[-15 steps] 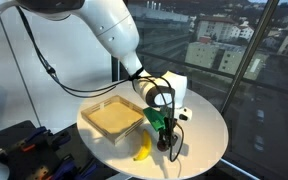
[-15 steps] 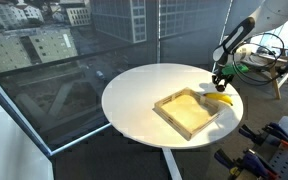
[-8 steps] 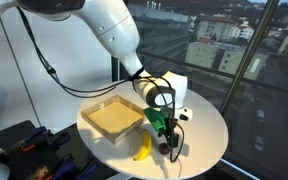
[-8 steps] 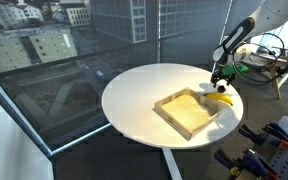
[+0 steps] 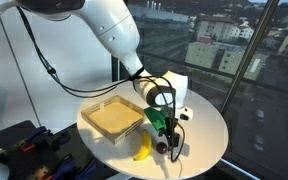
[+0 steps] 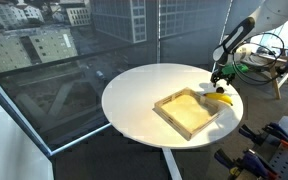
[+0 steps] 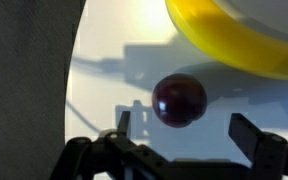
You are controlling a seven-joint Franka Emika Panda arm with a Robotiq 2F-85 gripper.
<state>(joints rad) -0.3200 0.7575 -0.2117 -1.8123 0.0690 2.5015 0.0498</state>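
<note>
Pincer (image 7: 181, 125) first: in the wrist view we see it open, its two dark fingers (image 7: 124, 128) spread wide and closed on nothing. Between them, and clear of both, a small dark red ball (image 7: 179, 100) rests on the white counter (image 7: 104, 90). It looks glossy and round; we cannot tell whether it is a fruit or a toy. Gaps of bare counter show on each side of it, so neither finger touches it.

Just beyond the ball lies a yellow banana (image 7: 234, 40), near it but apart, with a strip of counter between them.

In both exterior views we find the pincer (image 5: 165, 143) (image 6: 217, 82) pointing down close over the round counter (image 5: 204, 125) (image 6: 139, 95) near its edge, with the banana (image 5: 143, 150) (image 6: 221, 98) just beside it. The ball itself is small there, but we can make it out.

Beside the banana sits a shallow wooden tray (image 5: 112, 116) (image 6: 189, 112), flat on the counter and apart from the pincer. Behind the counter we see tall windows with city buildings outside.
</note>
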